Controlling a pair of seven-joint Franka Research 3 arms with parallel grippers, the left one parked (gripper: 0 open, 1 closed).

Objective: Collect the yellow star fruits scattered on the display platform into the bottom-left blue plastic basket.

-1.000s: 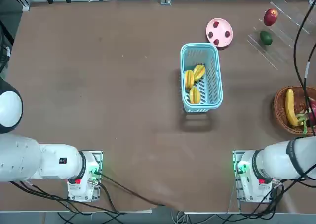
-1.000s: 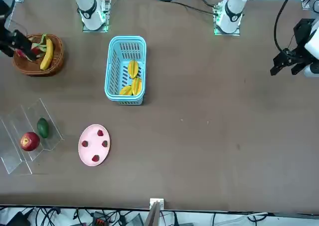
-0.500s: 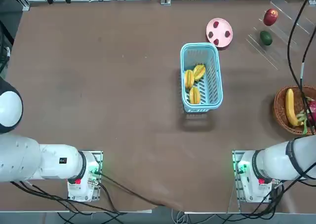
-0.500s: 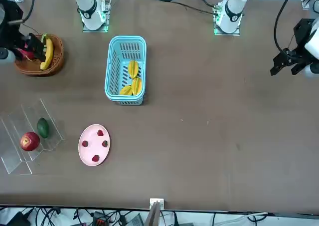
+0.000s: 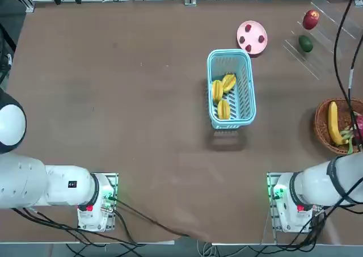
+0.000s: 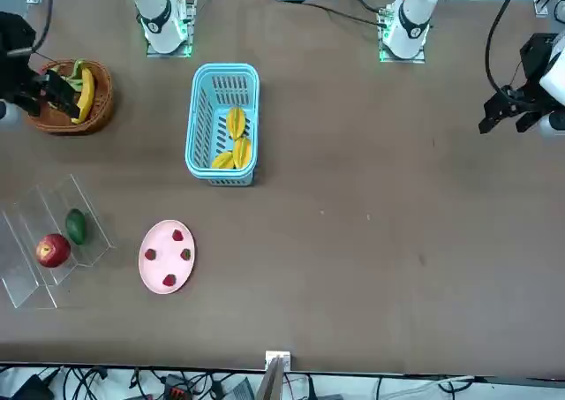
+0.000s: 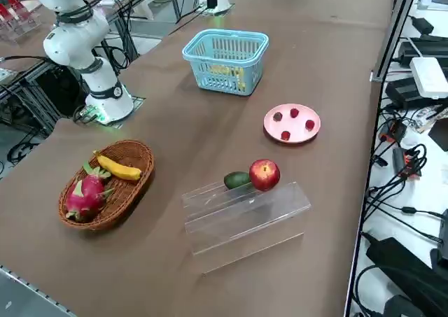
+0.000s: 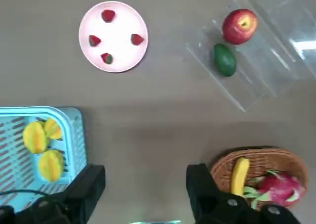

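While star fruits (image 5: 223, 110) are nestling, snags are threatening

Our right gripper (image 8: 145, 188) is hanging open and empty, upper left in the front view. If we are swinging low, we are risking catching the slotted plastic basket's rim (image 5: 232, 51) and tipping out three ridged yellow ovals, which are resting inside, upper centre in the top view.

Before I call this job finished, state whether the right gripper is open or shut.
Open: the right gripper shows its two fingers wide apart, nothing between them.
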